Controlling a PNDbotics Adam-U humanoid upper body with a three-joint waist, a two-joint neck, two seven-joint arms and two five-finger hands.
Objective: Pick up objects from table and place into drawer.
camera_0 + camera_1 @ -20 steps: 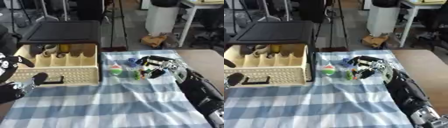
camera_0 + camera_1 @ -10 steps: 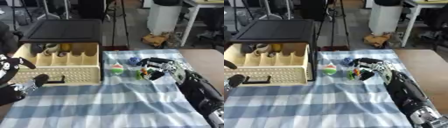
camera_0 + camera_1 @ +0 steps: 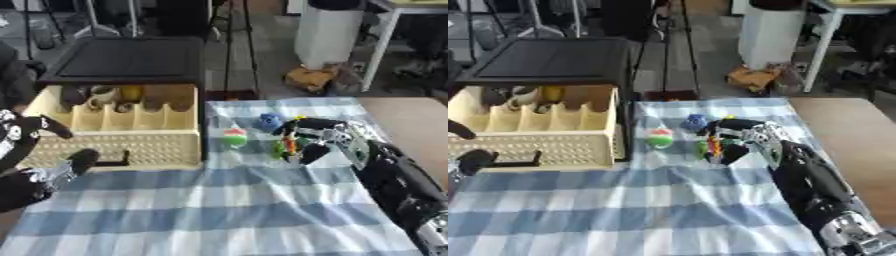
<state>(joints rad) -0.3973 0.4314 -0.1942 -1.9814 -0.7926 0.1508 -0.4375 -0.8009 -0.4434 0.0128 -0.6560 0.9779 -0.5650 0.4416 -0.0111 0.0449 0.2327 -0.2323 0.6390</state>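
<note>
The right hand [image 3: 319, 137] sits on the blue-and-white checked cloth [image 3: 227, 210], with its dark fingers curled round a small toy [image 3: 287, 146]. The toy is mostly green with a bit of red or orange on it, and it's small enough that its shape is hard to make out behind the fingers. It's on the cloth, right of the middle.

Just beside it to the left is a little ball-like thing [image 3: 234, 138], green at the bottom with a white and red top. A blue lumpy toy [image 3: 269, 121] lies just behind those two, near the hand's upper fingers.

The drawer [image 3: 114, 135] is a cream plastic one, pulled open from under a black-topped cabinet [image 3: 127, 60], with a black handle on its perforated front. Its dividers already hold a few things at the back, one yellowish and one like a pale cup.

The left hand [image 3: 31, 160] shows at the left edge, in front of the drawer, fingers spread and holding nothing.
</note>
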